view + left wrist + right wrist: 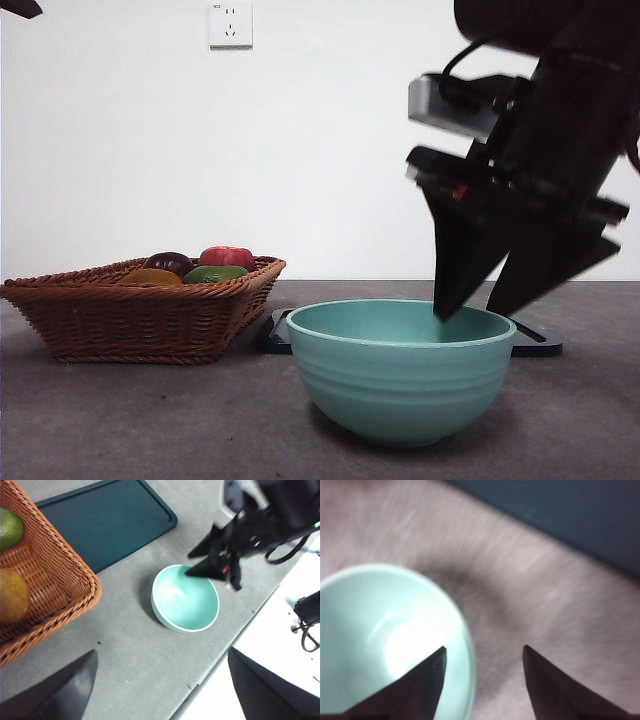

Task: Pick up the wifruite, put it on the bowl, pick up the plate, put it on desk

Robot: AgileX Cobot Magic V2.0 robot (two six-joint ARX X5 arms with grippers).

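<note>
At the left of the desk (120, 420) stands a brown wicker basket (140, 315) holding four fruits: the yellow-orange wifruite (150, 276) at its front left, a dark purple fruit (170, 262) behind it, a green fruit (214, 273) and a red fruit (227, 256) beside them. The left gripper (160, 680) hangs high above the desk's near edge, looking down on the scene, its jaws spread wide with nothing between them. The mint-green bowl (400, 370) sits toward the front middle of the desk, just right of the basket, and its inside looks empty. Behind the bowl, the black plate (535, 345) lies flat on the desk, its ends showing on either side of the bowl. The right gripper (478, 312) comes down steeply from the upper right, tilted, its two pointed jaws apart and empty: one tip is over the bowl's right rim, the other just outside it.
</note>
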